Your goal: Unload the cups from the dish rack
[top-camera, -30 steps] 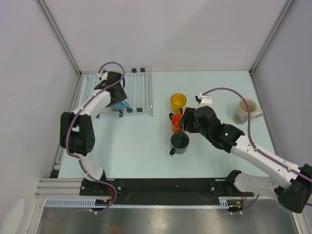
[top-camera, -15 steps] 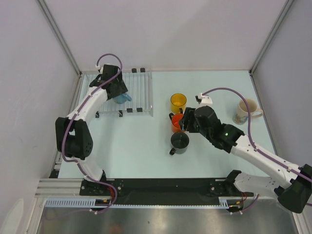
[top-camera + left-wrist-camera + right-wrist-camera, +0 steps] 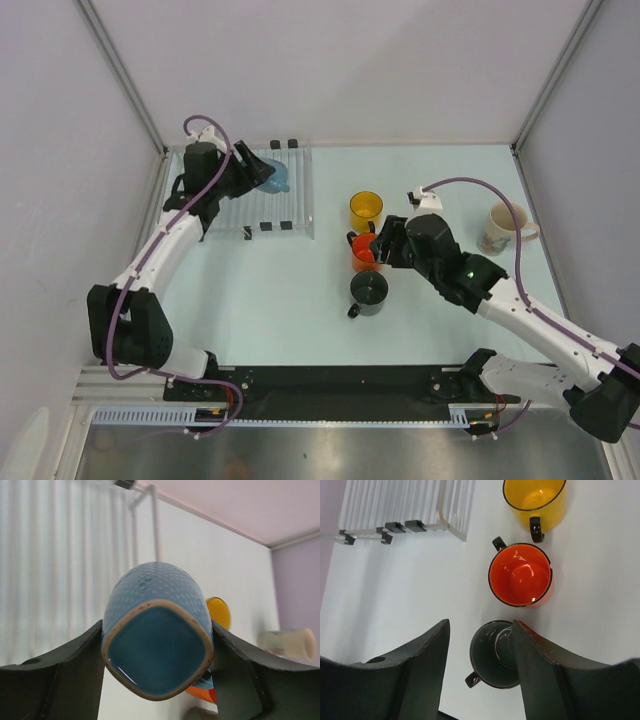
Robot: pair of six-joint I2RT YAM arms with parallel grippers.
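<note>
Nearby, the right gripper (image 3: 480,627) hangs over the dark grey mug (image 3: 369,289), fingers spread and empty. The orange mug (image 3: 362,252), yellow mug (image 3: 366,209) and cream mug (image 3: 499,229) already stand on the table (image 3: 300,290). Farther back, the left gripper (image 3: 158,635) pinches the light blue mug (image 3: 276,178), lifted above the dish rack (image 3: 288,205). I judge this the last unload: carry it clear of the bars and set it down beside the others.

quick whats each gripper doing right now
Left gripper: closed on the light blue mug.
Right gripper: open, holding nothing.
</note>
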